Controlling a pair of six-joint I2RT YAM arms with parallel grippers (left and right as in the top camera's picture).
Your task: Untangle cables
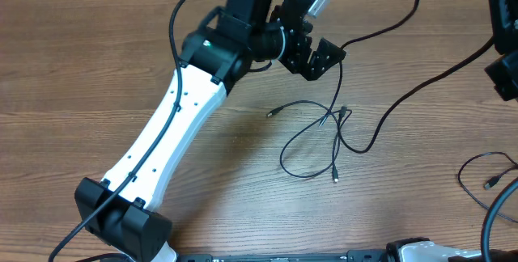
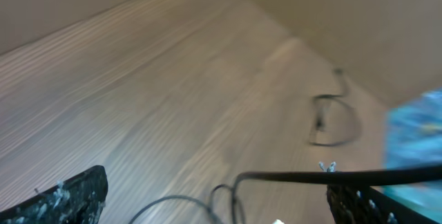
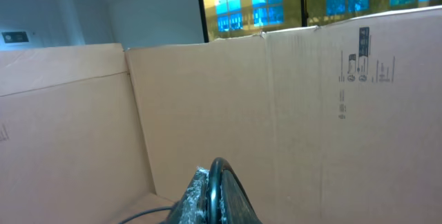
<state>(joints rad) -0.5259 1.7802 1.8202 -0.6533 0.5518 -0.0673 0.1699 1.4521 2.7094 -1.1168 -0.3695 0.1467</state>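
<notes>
Thin black cables (image 1: 307, 139) lie looped at the table's middle, with small plugs at their ends (image 1: 334, 179). My left gripper (image 1: 314, 61) hangs open high above and behind the loops. In the left wrist view a taut cable (image 2: 387, 175) runs across toward the right finger (image 2: 366, 204), with loose loops (image 2: 228, 200) low between the wide-apart fingers of the left gripper (image 2: 217, 191). A long cable (image 1: 421, 84) rises from the tangle toward my right arm (image 1: 506, 72) at the far right. The right gripper (image 3: 216, 186) is shut on a black cable (image 3: 218, 172).
Cardboard walls (image 3: 311, 113) stand around the wooden table (image 1: 202, 181). Another thin cord (image 1: 486, 177) with a plug lies at the right edge. A further cable (image 1: 405, 21) runs off the top edge. The left arm's white link (image 1: 170, 128) crosses the table's left half.
</notes>
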